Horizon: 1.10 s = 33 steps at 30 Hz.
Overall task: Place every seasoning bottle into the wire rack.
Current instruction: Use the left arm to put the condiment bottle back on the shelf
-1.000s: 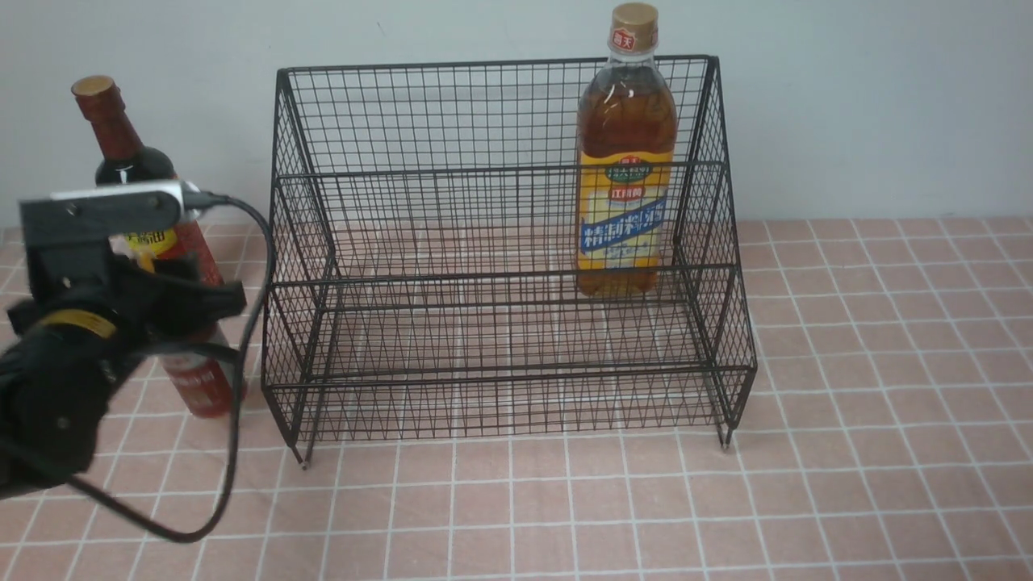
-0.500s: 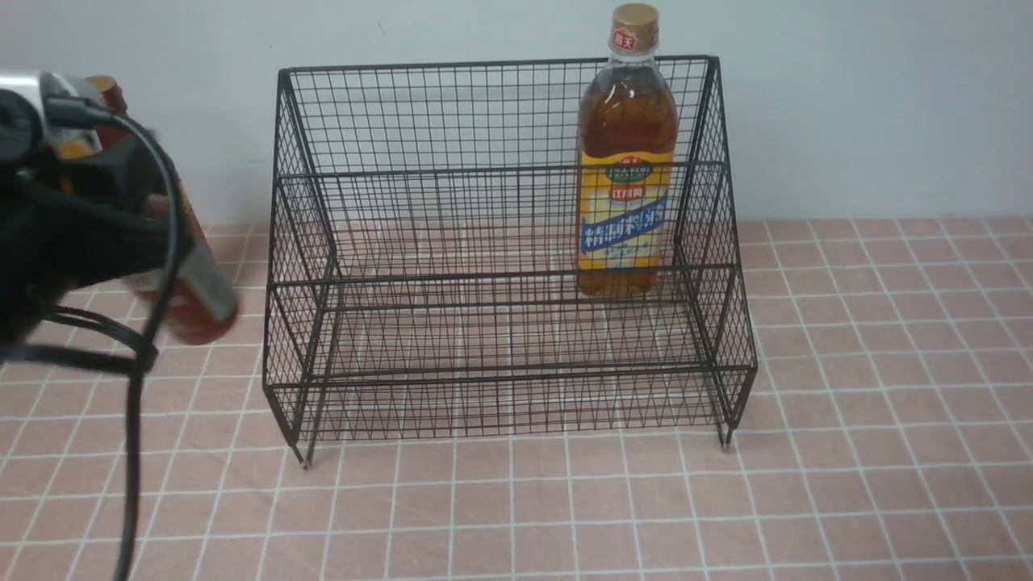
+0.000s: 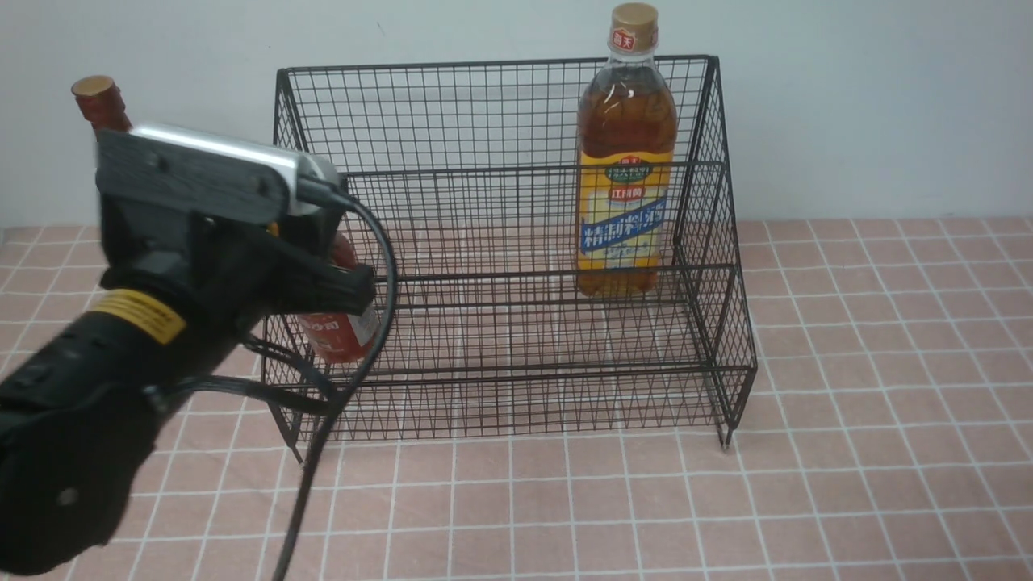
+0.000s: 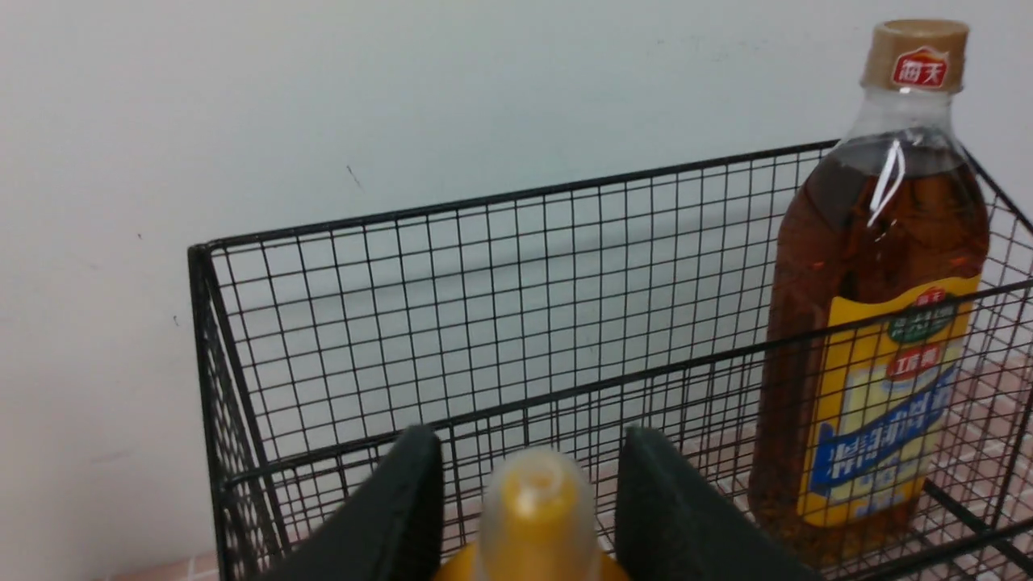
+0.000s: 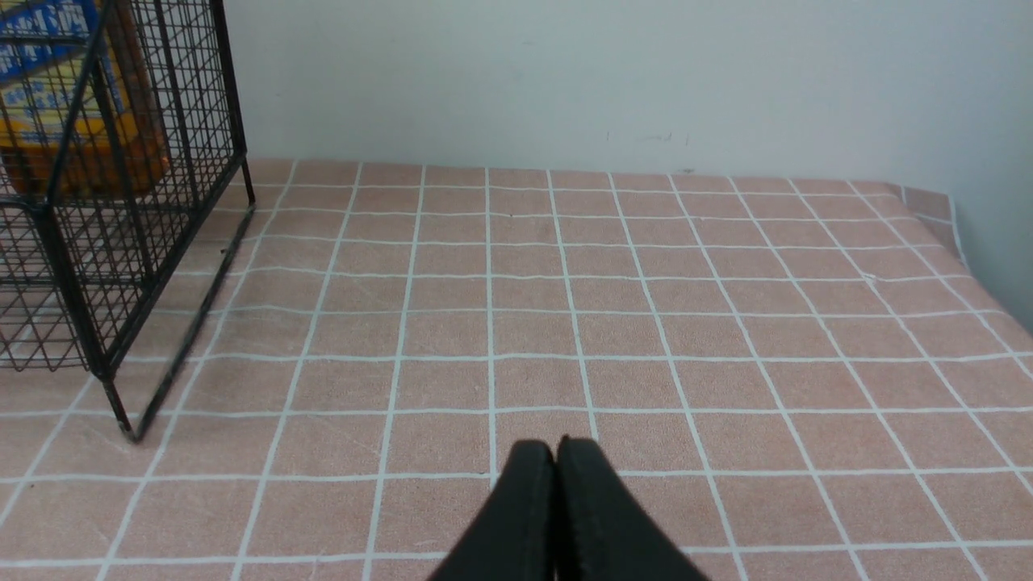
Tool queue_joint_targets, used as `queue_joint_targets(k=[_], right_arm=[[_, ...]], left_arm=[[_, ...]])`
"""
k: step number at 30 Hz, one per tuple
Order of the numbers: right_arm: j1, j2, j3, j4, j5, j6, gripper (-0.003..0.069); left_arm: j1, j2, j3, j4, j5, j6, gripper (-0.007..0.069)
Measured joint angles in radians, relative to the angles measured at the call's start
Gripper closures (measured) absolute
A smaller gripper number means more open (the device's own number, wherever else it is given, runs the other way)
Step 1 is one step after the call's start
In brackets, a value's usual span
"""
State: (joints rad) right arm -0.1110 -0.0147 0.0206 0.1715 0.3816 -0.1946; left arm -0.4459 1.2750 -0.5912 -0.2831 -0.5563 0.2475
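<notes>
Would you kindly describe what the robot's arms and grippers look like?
The left arm is matte black, with a yellow sticker near the wrist, a silver-topped camera block and a loose black cable. The left gripper has broad, flat black fingers. The right gripper shows two slim, rounded black fingers; its arm is out of view.

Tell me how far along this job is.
Done: the amber bottle stands in the wire rack. In hand: the left gripper holds the red-sauce bottle at the rack's left end, not yet released. Left: the soy-sauce bottle, outside the rack to its left.
</notes>
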Motion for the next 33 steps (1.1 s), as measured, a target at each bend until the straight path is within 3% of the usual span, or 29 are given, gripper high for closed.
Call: queue_joint_targets(k=[22, 29, 33], right_arm=[[0.000, 0.000, 0.000, 0.000, 0.000, 0.000, 0.0673], [0.000, 0.000, 0.000, 0.000, 0.001, -0.003, 0.0673], [0.000, 0.000, 0.000, 0.000, 0.001, -0.003, 0.0673]], left_arm=[[0.000, 0.209, -0.002, -0.025, 0.003, -0.001, 0.0363], [0.000, 0.207, -0.006, -0.123, 0.008, 0.000, 0.0226], [0.000, 0.171, -0.018, -0.151, 0.056, 0.014, 0.0197]])
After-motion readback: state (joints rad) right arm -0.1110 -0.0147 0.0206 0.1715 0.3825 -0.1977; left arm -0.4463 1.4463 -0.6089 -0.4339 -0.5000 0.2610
